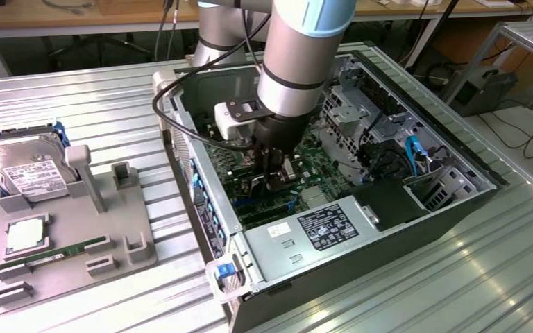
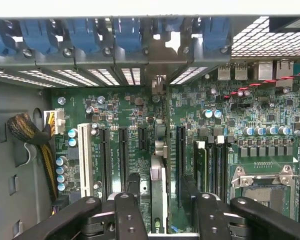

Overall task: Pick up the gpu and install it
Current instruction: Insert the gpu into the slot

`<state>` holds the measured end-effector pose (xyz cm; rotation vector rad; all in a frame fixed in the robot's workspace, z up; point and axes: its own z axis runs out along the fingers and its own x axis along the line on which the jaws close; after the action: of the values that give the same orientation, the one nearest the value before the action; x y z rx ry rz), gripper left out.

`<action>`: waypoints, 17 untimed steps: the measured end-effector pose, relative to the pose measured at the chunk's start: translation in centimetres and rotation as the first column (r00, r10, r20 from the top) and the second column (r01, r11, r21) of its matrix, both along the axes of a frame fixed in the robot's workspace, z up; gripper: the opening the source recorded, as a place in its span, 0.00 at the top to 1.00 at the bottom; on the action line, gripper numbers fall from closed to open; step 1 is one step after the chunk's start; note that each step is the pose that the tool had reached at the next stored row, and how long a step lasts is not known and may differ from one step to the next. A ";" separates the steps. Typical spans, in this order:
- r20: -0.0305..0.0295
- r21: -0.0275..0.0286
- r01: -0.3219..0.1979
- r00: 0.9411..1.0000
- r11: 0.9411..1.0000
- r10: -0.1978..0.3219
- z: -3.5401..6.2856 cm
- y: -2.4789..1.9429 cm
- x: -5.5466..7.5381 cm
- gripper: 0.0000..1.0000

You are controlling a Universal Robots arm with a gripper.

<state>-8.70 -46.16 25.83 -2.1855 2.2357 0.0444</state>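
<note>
The gpu (image 2: 157,185) appears edge-on as a thin card standing upright on the green motherboard (image 2: 240,115), between the long black slots. Its metal bracket end (image 2: 159,85) reaches the rear slot openings of the case. My gripper (image 2: 160,200) straddles the card, with a black finger (image 2: 133,195) on one side and another on the other side. A small gap shows between each finger and the card, so the gripper is open. In the exterior view the gripper (image 1: 280,182) is reaching down inside the open computer case (image 1: 452,149), over the motherboard.
On the exterior view's left a grey fixture (image 1: 119,236) holds a silver hard drive (image 1: 30,173), a processor (image 1: 26,236) and a green memory stick (image 1: 58,253). A power supply (image 1: 327,229) sits in the case's near end. Cables (image 2: 30,132) lie beside the board.
</note>
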 end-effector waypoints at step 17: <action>0.000 -0.012 -0.004 1.000 1.000 0.004 2.77 0.89 0.0 0.75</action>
<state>-8.71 -45.27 28.59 -2.1963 2.2369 0.0315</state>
